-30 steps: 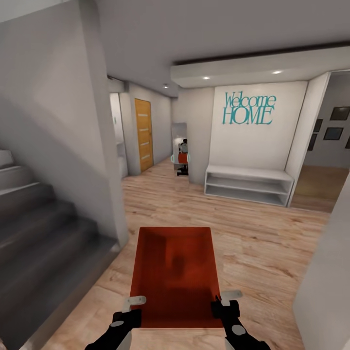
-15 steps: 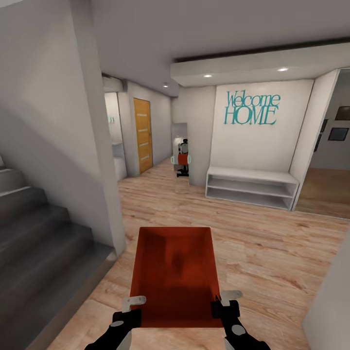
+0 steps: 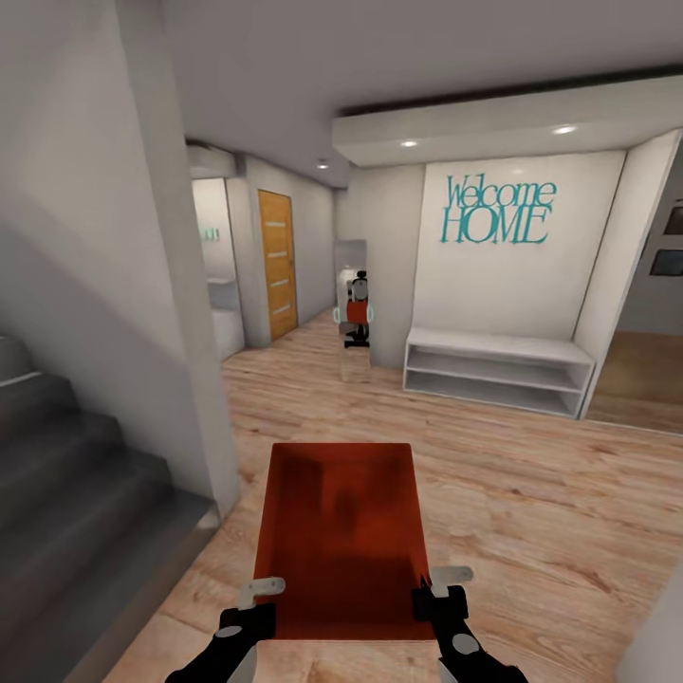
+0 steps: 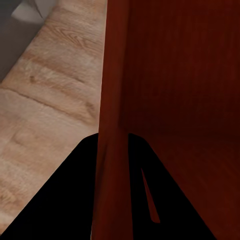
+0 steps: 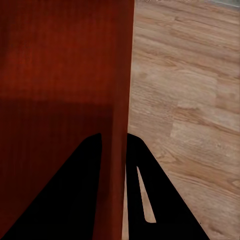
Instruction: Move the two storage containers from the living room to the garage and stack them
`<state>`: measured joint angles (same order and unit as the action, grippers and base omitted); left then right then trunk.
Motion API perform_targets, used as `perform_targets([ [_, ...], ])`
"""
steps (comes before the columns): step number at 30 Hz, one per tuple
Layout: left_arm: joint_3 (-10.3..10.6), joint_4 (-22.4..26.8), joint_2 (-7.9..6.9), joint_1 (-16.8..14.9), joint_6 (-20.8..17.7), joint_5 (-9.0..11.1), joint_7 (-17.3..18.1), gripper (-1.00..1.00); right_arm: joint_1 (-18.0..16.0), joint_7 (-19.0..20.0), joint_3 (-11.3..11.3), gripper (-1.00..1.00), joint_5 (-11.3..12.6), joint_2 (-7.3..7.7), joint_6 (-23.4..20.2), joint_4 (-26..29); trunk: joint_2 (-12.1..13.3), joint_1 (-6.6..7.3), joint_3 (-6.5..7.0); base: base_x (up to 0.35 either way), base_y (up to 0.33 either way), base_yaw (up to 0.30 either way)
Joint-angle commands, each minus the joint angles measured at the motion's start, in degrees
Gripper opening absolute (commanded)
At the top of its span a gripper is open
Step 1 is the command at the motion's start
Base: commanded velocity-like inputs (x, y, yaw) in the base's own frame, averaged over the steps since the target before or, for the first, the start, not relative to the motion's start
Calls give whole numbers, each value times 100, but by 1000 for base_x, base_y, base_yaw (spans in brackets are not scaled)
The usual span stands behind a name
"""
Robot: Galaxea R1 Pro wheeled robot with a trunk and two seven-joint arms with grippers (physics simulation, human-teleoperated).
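The robot holds one orange-red storage container (image 3: 340,536) in front of it, low in the middle of the head picture, above the light wood floor (image 3: 531,512). The left gripper (image 3: 249,607) pinches the bin's left wall (image 4: 112,120), one finger inside and one outside. The right gripper (image 3: 438,596) pinches the right wall (image 5: 120,100) the same way. Grey stairs (image 3: 66,474) go up at the left of the frame. Far ahead is an orange-brown door (image 3: 278,264) and a tall mirror (image 3: 352,294). At the upper right, teal letters saying "Welcome HOME" (image 3: 498,211) hang on a white wall above a white bench shelf (image 3: 498,372).
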<state>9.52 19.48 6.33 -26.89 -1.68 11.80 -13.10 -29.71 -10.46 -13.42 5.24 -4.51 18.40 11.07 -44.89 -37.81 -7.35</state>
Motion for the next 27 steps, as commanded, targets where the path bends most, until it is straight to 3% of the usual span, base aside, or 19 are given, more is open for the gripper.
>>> perform_targets([
  [1, -73, -6, -44, -1, -20, 61, -74, -100, -9, -281, 106, -100, 48, 47, 382, 9, -7, -4, -9, 321, 0, 0],
  [27, -73, -6, -44, -1, -25, 62, -70, -100, -9, -281, 107, -100, 48, 46, 383, 11, -7, -4, -9, 321, 0, 0],
])
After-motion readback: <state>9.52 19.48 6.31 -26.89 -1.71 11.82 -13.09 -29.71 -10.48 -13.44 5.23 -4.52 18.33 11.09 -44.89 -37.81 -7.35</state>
